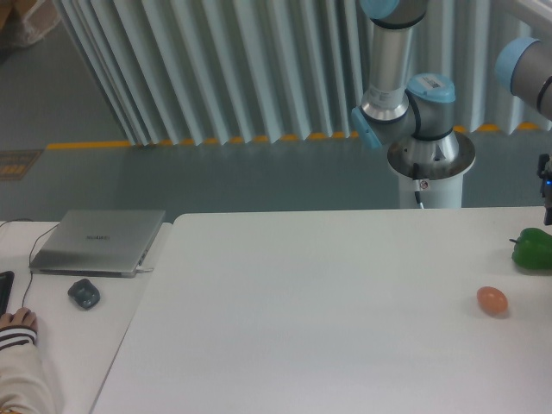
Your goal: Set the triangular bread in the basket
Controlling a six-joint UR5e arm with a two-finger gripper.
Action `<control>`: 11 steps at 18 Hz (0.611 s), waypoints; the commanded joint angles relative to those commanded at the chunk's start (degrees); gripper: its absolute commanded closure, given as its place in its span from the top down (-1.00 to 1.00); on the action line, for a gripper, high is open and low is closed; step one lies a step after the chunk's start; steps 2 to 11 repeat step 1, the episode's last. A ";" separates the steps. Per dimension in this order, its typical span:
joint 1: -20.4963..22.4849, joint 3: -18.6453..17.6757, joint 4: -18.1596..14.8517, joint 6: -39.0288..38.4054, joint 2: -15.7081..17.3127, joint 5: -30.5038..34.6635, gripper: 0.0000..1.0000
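Observation:
The triangular bread and the basket are out of view. On the white table (302,328) I see only a small brownish-pink egg (492,300) near the right side and a green pepper (533,249) at the right edge. The arm's base (429,155) stands behind the table. A dark part of the arm's end (546,185) shows at the right frame edge above the pepper; the fingers are cut off by the frame.
A closed silver laptop (97,241) and a dark mouse (84,294) lie on a second table at the left. A person's hand in a striped sleeve (17,332) rests at the lower left corner.

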 joint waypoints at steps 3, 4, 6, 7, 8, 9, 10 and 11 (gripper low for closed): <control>0.00 0.00 0.00 0.00 0.00 -0.17 1.00; 0.00 0.00 0.00 0.00 0.00 -0.17 1.00; 0.00 0.00 0.00 0.00 0.00 -0.17 1.00; 0.00 0.00 0.00 0.00 0.00 -0.17 1.00; 0.00 0.00 0.00 0.00 0.00 -0.17 1.00; 0.00 0.00 0.00 0.00 0.00 -0.17 1.00; 0.00 0.00 0.00 0.00 0.00 -0.17 1.00; 0.00 0.00 0.00 0.00 0.00 -0.17 1.00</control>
